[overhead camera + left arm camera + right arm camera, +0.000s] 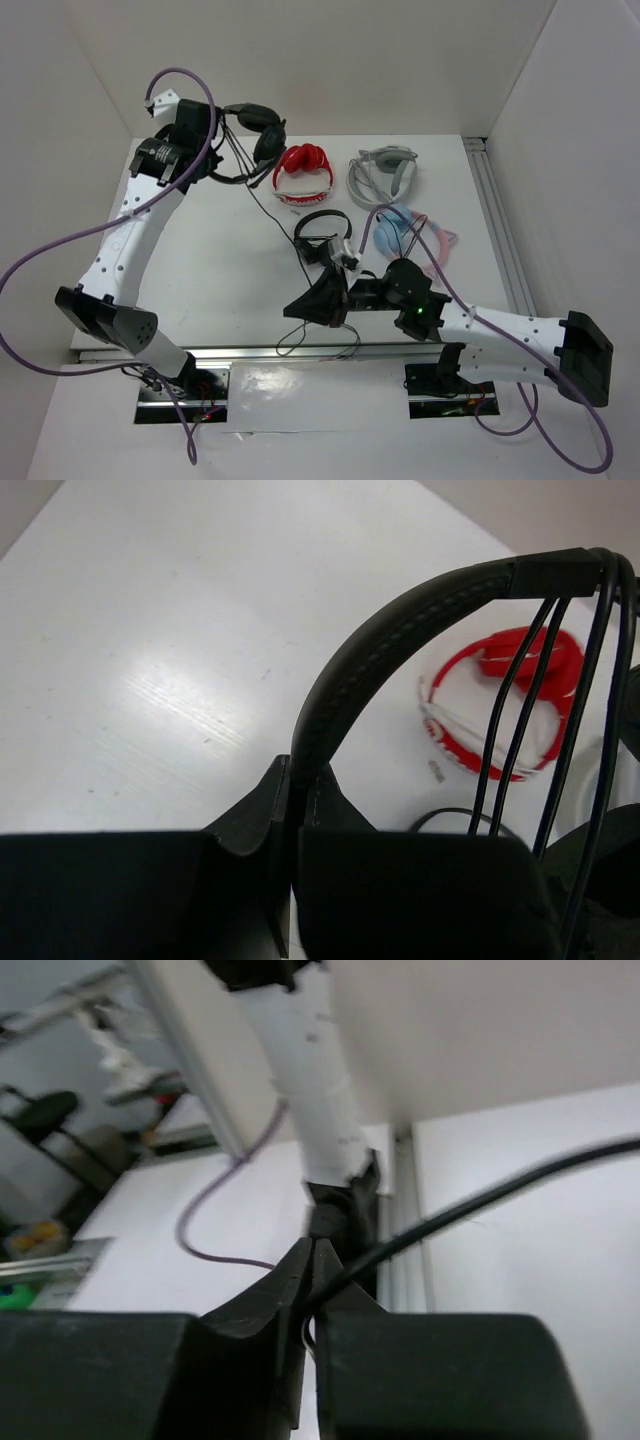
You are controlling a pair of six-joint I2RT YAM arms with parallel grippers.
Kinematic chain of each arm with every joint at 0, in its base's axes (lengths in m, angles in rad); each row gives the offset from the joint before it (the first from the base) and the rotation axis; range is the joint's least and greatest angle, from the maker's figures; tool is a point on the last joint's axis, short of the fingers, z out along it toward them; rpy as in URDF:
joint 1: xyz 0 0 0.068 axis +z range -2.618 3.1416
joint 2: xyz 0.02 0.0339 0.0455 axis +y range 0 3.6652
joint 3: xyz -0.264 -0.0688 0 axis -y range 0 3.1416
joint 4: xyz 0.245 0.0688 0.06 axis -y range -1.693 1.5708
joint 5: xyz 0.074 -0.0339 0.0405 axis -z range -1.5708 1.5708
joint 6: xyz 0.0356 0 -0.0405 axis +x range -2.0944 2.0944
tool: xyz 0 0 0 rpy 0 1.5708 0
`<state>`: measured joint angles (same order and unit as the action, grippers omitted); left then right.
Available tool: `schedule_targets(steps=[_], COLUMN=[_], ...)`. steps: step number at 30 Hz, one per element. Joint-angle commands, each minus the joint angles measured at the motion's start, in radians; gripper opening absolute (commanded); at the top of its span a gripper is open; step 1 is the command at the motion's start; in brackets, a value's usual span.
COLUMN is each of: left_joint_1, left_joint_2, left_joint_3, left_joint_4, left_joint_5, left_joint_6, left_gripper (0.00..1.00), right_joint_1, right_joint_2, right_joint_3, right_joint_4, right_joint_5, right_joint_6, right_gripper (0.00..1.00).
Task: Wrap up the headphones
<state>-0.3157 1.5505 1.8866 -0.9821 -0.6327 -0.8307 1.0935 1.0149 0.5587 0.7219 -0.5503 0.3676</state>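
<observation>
Headphones (258, 128): big all-black over-ear set, far left of the white table (220, 260), lifted clear of the surface by the left gripper (295, 780). Its fingers are pressed together on the headband (400, 620), which is wide, matte and leather-like, with a stitched seam along the curve. Earcups are thick and padded and hang to the right of the gripper in the top view. Four thin strands of black cable (480, 1200) cross the headband side by side near its right end in the left wrist view. One cable run leaves the headset and trails toward the near centre of the table.

Right gripper (312, 1265): near centre, black angular plastic fingers closed and pinching that thin, smooth, round cable, which leaves the fingertips taut toward the upper right of the wrist view.

Other items:
- Red headphones (303, 172): glossy plastic, white trim on the band. The marking is too blurred to read. Just right of the black headset.
- Grey-white headset (385, 168): far centre-right.
- Light blue headset (395, 232): pink ear-shaped tips, just beyond the right arm's wrist.
- Small black on-ear pair (322, 230): thin band, centre of the table, just beyond the right gripper.

Both arms have white shells with black joints, and purple hoses loop beside them.
</observation>
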Motion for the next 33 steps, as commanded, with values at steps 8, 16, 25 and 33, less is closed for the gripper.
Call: schedule_targets(steps=[8, 16, 25, 33], left_joint_1=[0.013, -0.019, -0.22, -0.348], left_joint_2=[0.043, -0.021, -0.271, -0.438], left_joint_3=[-0.127, -0.27, -0.504, -0.593], left_joint_4=[-0.058, -0.003, 0.043, 0.02], left_joint_5=[-0.127, 0.003, 0.278, 0.453], left_joint_6=[0.05, 0.238, 0.381, 0.426], left_gripper=[0.0, 0.0, 0.0, 0.0], right_joint_1=[0.016, 0.016, -0.006, -0.116], right_joint_2=[0.008, 0.126, 0.223, 0.214], right_joint_3=[0.447, 0.88, 0.945, 0.84], right_joint_4=[-0.775, -1.2, -1.156, -0.928], right_joint_5=[0.279, 0.623, 1.208, 1.259], right_joint_6=[-0.289, -0.525, -0.731, -0.828], right_gripper=[0.0, 0.0, 0.0, 0.0])
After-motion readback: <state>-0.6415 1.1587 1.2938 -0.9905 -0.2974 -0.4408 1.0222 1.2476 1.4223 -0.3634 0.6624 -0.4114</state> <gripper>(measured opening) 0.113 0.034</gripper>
